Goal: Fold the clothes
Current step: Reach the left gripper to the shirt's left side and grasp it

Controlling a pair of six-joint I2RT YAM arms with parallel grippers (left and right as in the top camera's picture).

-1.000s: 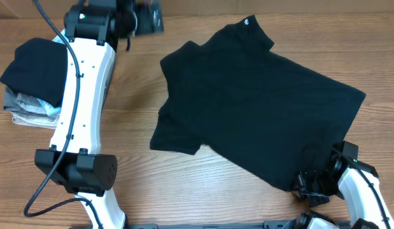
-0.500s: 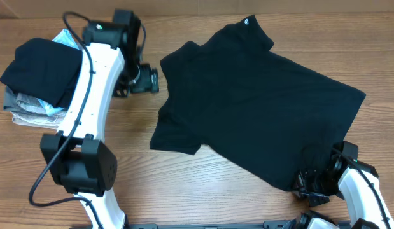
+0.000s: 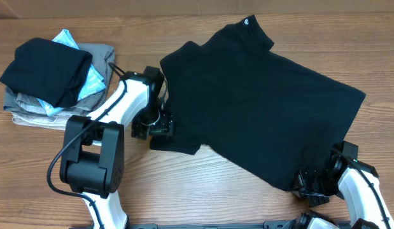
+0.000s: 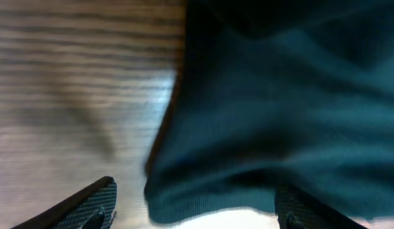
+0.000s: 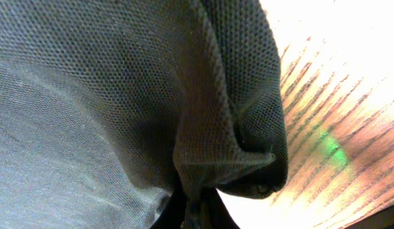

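Note:
The clothes, a black T-shirt, lie spread flat and askew on the wooden table, collar toward the far edge. My left gripper is low at the shirt's left sleeve corner and open. In the left wrist view its fingertips stand wide apart, with the sleeve's edge lying between them. My right gripper is at the shirt's near right hem corner, shut on a pinched fold of the black fabric.
A stack of folded garments sits at the far left: a black one on top, with light-blue, grey and beige ones under it. Bare wood runs along the near edge between the two arms.
My left arm has swung from the table's far edge down to the shirt's left sleeve, its jaws narrowing slightly. The right arm and the shirt have not moved.

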